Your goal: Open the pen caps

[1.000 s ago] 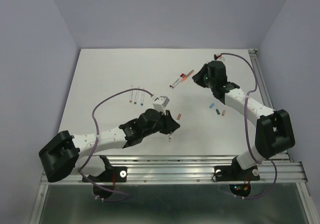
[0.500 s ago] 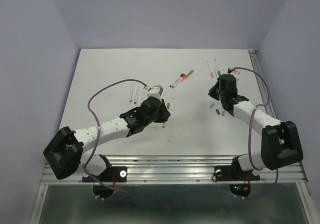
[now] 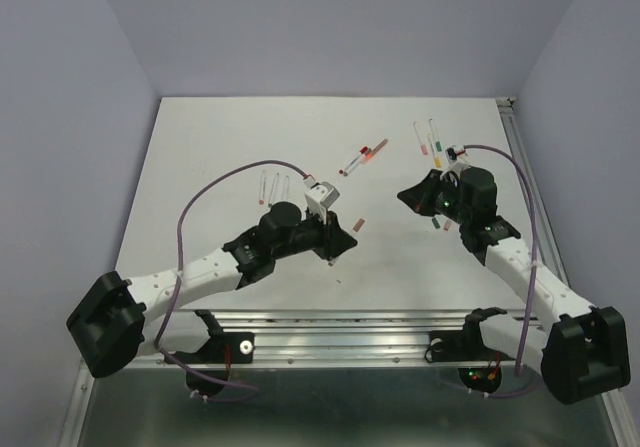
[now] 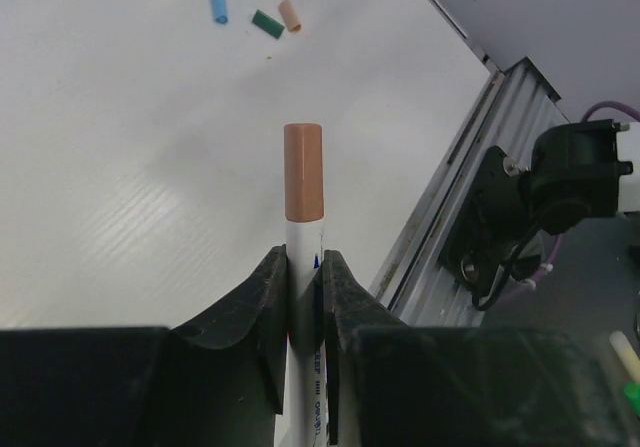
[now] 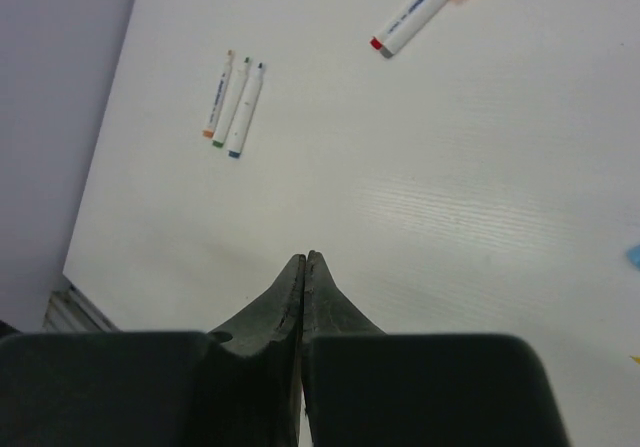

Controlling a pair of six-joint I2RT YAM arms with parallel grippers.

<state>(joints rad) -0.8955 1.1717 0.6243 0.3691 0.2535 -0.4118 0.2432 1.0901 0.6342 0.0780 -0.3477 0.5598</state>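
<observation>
top view: your left gripper [image 3: 334, 240] holds a brown-capped pen [image 3: 355, 226] over the table [image 3: 220, 137]; your right gripper [image 3: 408, 197] sits near the loose caps [image 3: 433, 219].
left wrist view: the fingers [image 4: 268, 297] pinch the white barrel just below the brown cap [image 4: 303, 172], which is still on.
right wrist view: the jaws are pressed together with nothing between them; three pens [image 5: 235, 104] lie ahead, to the left.

White matte tabletop [image 3: 220, 147], soft even light. Pale lavender walls [image 3: 330, 27] box it in on 3 sides. Alu rails [image 3: 350, 327] run along its near & right edges.
</observation>
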